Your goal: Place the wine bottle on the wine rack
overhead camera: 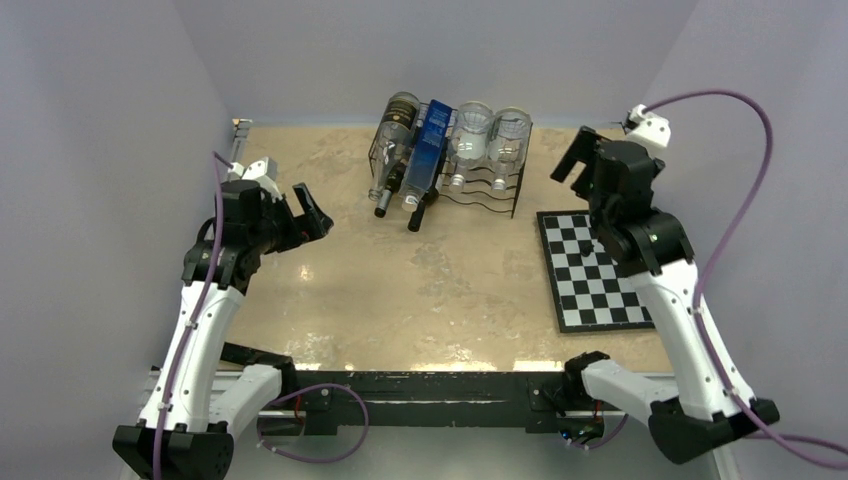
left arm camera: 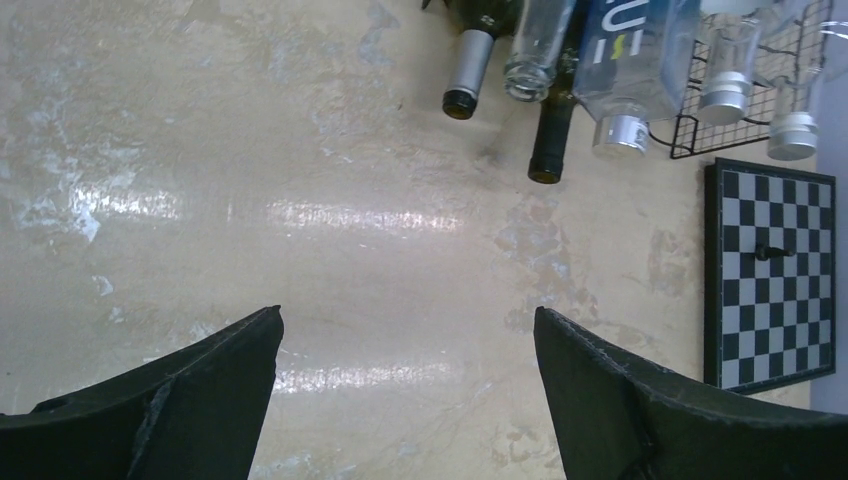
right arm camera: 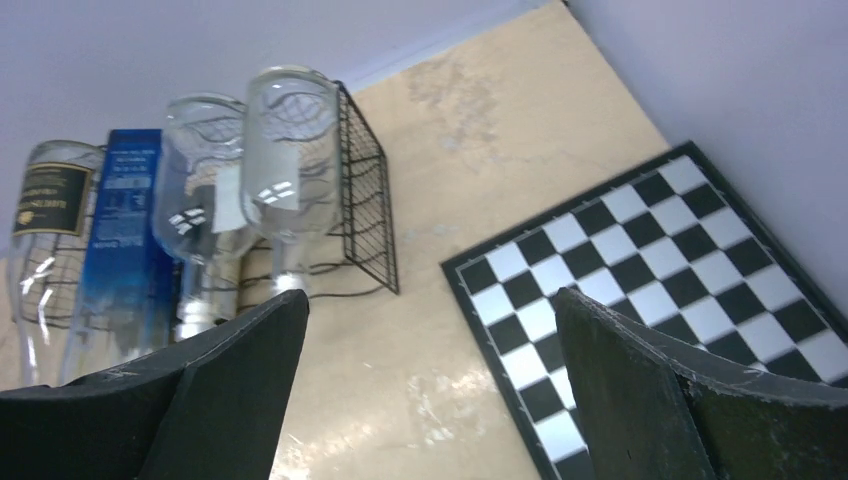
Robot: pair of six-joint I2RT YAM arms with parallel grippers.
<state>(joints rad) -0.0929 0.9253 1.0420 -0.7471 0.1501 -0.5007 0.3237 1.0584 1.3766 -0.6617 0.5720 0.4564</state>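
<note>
The wine bottle [overhead camera: 417, 211], which I take to be the dark neck sticking out furthest, lies in the left half of the rack [overhead camera: 519, 180] at the table's 12 o'clock edge. It sits under a blue bottle [overhead camera: 432, 140]. Its long axis runs from 12 down toward 7 o'clock, with the neck pointing at the arms. A second dark neck with a grey cap [left arm camera: 468, 70] lies just at its 9 o'clock, and I cannot tell which of the two the task means. Two clear bottles [overhead camera: 490, 140] fill the right cradles.

The left gripper [left arm camera: 407, 318] has its fingers spread wide and holds nothing. In the top view the bottle's neck is at its 3 o'clock, apart from it. The right gripper [right arm camera: 430, 298] is equally wide and empty. It hovers near the rack's right end, over the chessboard's [overhead camera: 600, 270] far edge, with the rack at its 9 o'clock.

The left arm is nearer the neck and the right arm is nearer the rack. The bottle looks cradled, though slightly skewed, so I judge the placing done or nearly so. Any correction would be a nudge along the axis from the neck end.
</note>
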